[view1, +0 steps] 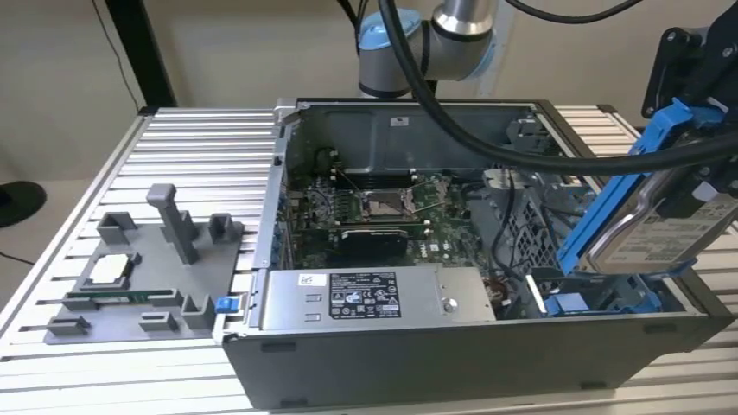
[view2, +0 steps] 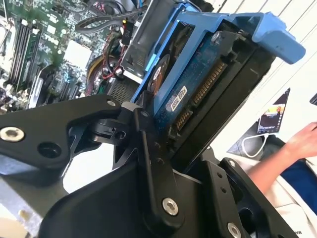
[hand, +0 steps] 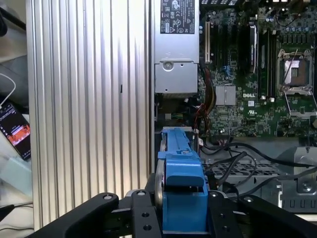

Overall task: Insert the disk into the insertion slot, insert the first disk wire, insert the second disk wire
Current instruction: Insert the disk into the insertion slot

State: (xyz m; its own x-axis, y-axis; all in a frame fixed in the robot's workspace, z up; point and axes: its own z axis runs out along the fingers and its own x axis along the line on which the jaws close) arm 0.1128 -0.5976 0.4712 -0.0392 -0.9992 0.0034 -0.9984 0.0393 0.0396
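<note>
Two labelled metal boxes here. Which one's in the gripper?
The disk, the silver drive in the blue bracket, held tilted by the gripper. The grey power-supply box sits in the case, away from it.

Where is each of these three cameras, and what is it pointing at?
Exterior view: off the arm, looking down into the open computer case; the arm rises behind, the gripper holds the disk.
First wrist view: on the wrist, looking past gripper and disk toward the motherboard.
Second wrist view: on the wrist, close on the disk's connectors; a person's hand beyond.
Both wrist views share the gripper shut on the disk.
</note>
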